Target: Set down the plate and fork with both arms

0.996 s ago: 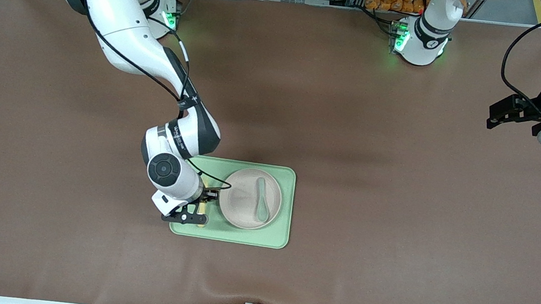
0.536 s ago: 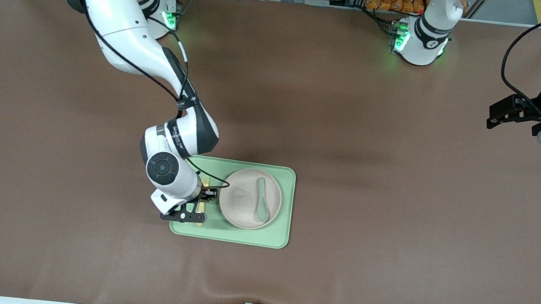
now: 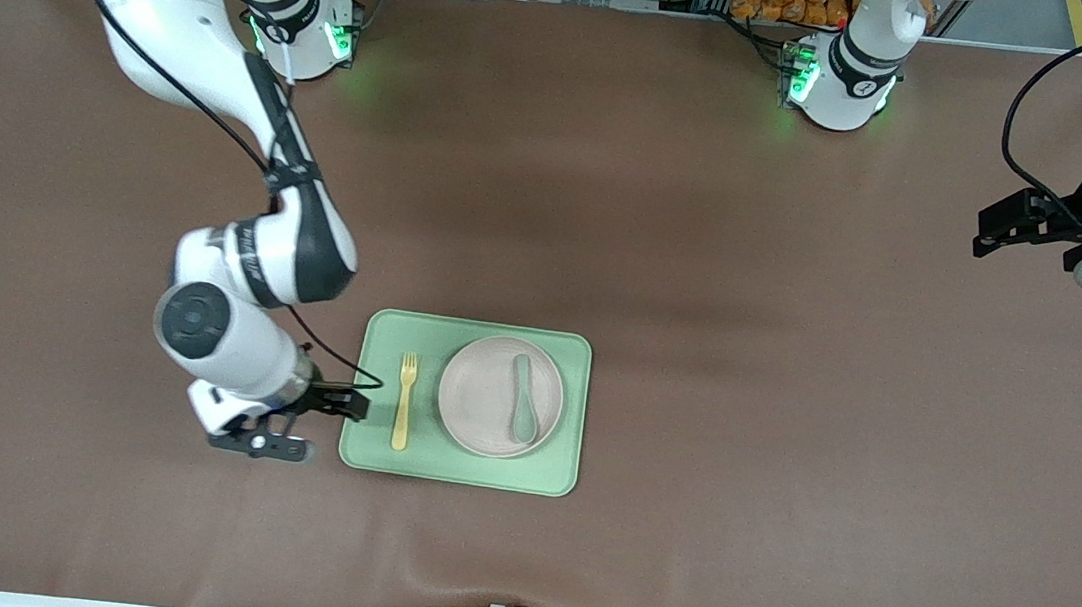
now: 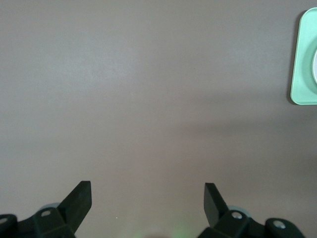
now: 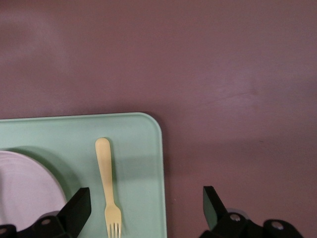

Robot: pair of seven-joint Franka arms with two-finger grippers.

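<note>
On the green tray [image 3: 459,466] lie the yellow fork [image 3: 404,400] and, beside it, the plate [image 3: 486,396]; right gripper [image 3: 292,423], fingers apart, hovers by the tray's edge; left gripper [image 3: 1021,228], fingers apart, waits.

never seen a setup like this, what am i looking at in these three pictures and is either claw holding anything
These are two white jointed robot arms with black two-finger grippers, bolted along one edge of a brown table. The wide picture comes from a high camera facing them. The other two come from small cameras on each arm's wrist, looking down past the gripper's own fingertips.

On the table lies a rectangular light-green tray. On it sit a small round pale beige plate, with a grey-green spoon resting in it, and beside the plate a small yellow plastic fork.

The right gripper is open and empty, over the table just off the tray's edge, on the fork's side. The left gripper waits over the left arm's end of the table, open, holding nothing. So neither claw holds anything.
</note>
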